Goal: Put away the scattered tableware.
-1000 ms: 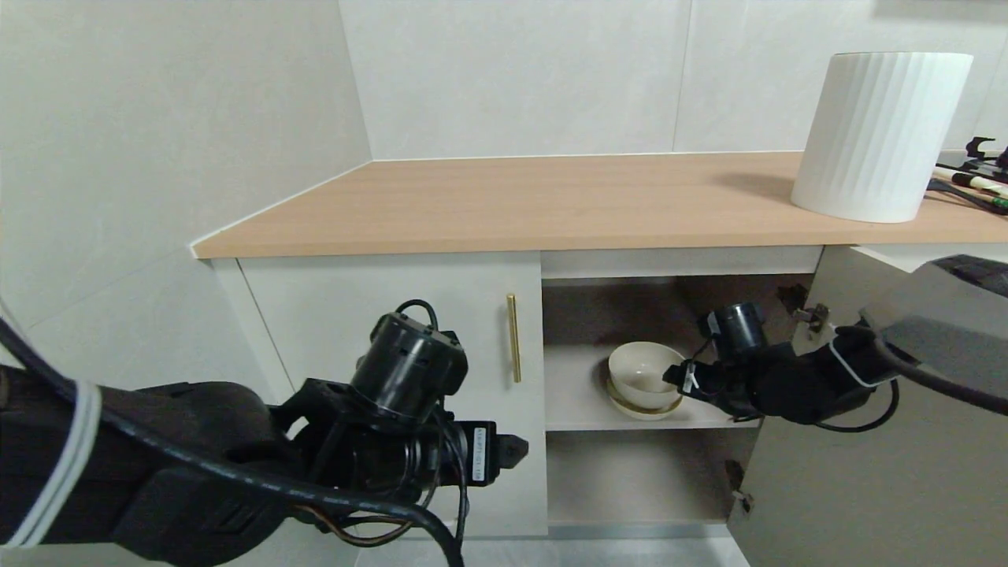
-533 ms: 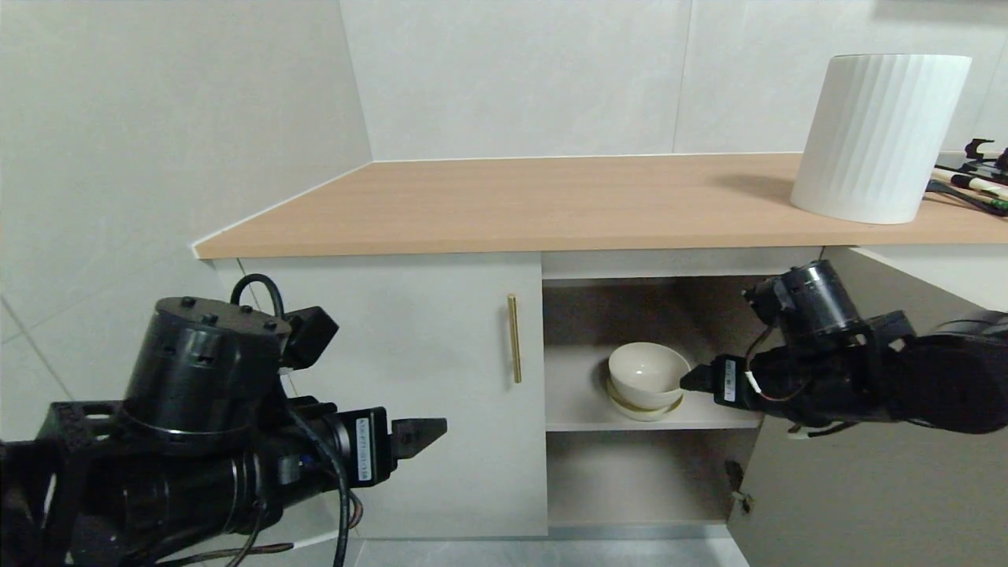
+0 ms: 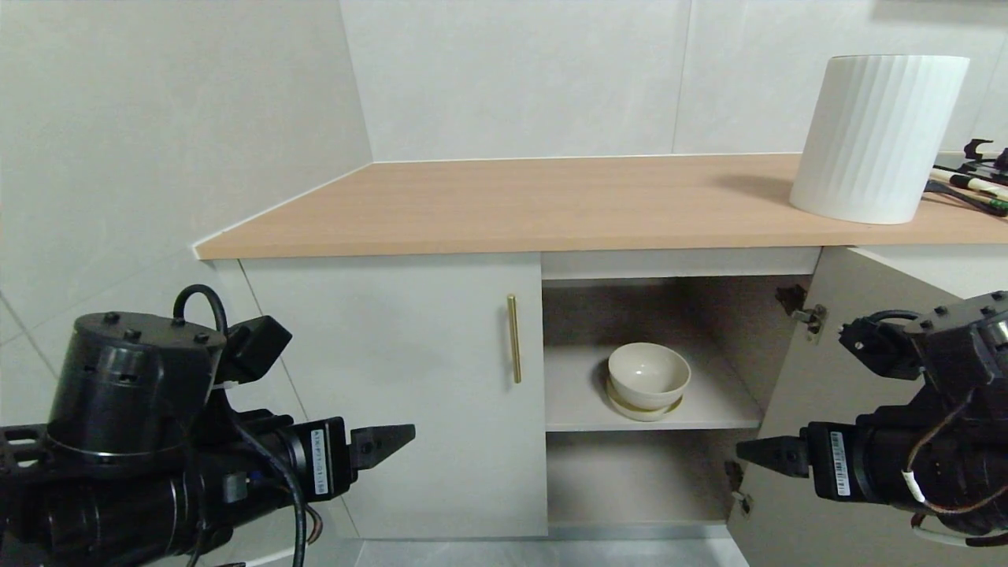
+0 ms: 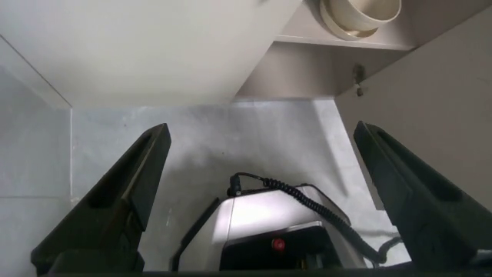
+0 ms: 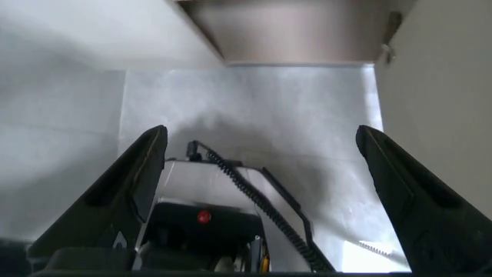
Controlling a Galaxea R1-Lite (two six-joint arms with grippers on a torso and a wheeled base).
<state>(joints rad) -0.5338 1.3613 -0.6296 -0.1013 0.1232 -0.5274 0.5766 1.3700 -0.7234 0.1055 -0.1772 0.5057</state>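
Cream bowl [image 3: 649, 376] sits on a shallow dish [image 3: 639, 411], both on the shelf [image 3: 571, 398] inside the cabinet [image 3: 598, 315], right-hand compartment, toward the front. Left tool [image 4: 261, 192] hangs out in front of the cabinet, low, before the shut door [image 3: 394, 378]; fingers spread wide, nothing held. Right tool [image 5: 261, 192] is also out in front, low, beside the open door [image 3: 819, 394]; fingers likewise wide apart and empty. My read: the stowing of this bowl looks finished, with nothing in either tool and the piece settled. What is left appears to be shutting the cabinet, or fetching more pieces if there are any. Shutting would call for the right tool to get round to the outer face of the open door and push it in on its hinge, keeping clear of the bowl near the shelf's front. Count: one bowl, one shallow dish, one shelf, two doors (one open, one shut), one brass handle [image 3: 512, 339] on the shut door. On the bench [image 3: 512, 201] above the cabinet: one ribbed white container [image 3: 878, 134], a few pens [image 3: 972, 179] beyond it, number unclear. No other tableware in sight.
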